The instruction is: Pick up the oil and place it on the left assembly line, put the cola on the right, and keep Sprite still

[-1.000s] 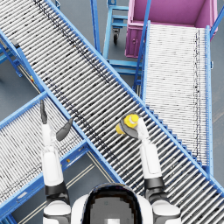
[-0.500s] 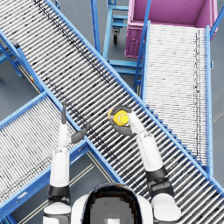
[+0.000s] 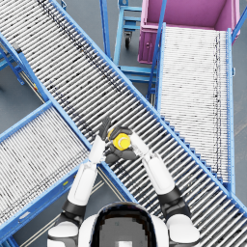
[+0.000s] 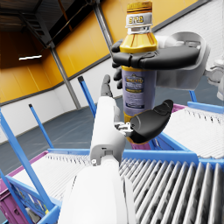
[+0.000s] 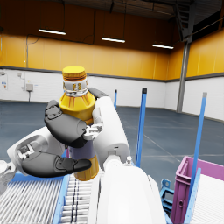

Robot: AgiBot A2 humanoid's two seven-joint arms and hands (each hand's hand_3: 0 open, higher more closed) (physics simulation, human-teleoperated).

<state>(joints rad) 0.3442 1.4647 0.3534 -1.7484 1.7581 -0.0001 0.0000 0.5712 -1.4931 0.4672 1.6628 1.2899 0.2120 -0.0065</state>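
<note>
The oil bottle (image 3: 121, 141) has a yellow cap, an amber neck and a purple label, and stands upright in the air above the diagonal conveyor. My right hand (image 3: 129, 147) grips it around the neck and shoulder, which shows plainly in the left wrist view, where the right hand (image 5: 65, 126) wraps the oil bottle (image 5: 78, 105). My left hand (image 3: 107, 140) has come up to the bottle's lower part. In the left wrist view the left hand (image 4: 142, 124) cups the base of the oil bottle (image 4: 135, 87), one finger still straight beside it. No cola or Sprite is in view.
A long diagonal roller conveyor (image 3: 67, 67) runs under both hands. A second roller line (image 3: 34, 154) lies on the left and a third (image 3: 193, 87) on the right, ending at a pink bin (image 3: 193, 14). Blue frame rails edge all of them.
My right hand has carried the oil bottle leftward toward the middle. My left hand has swung in from the left line and now reaches the bottle's lower part.
</note>
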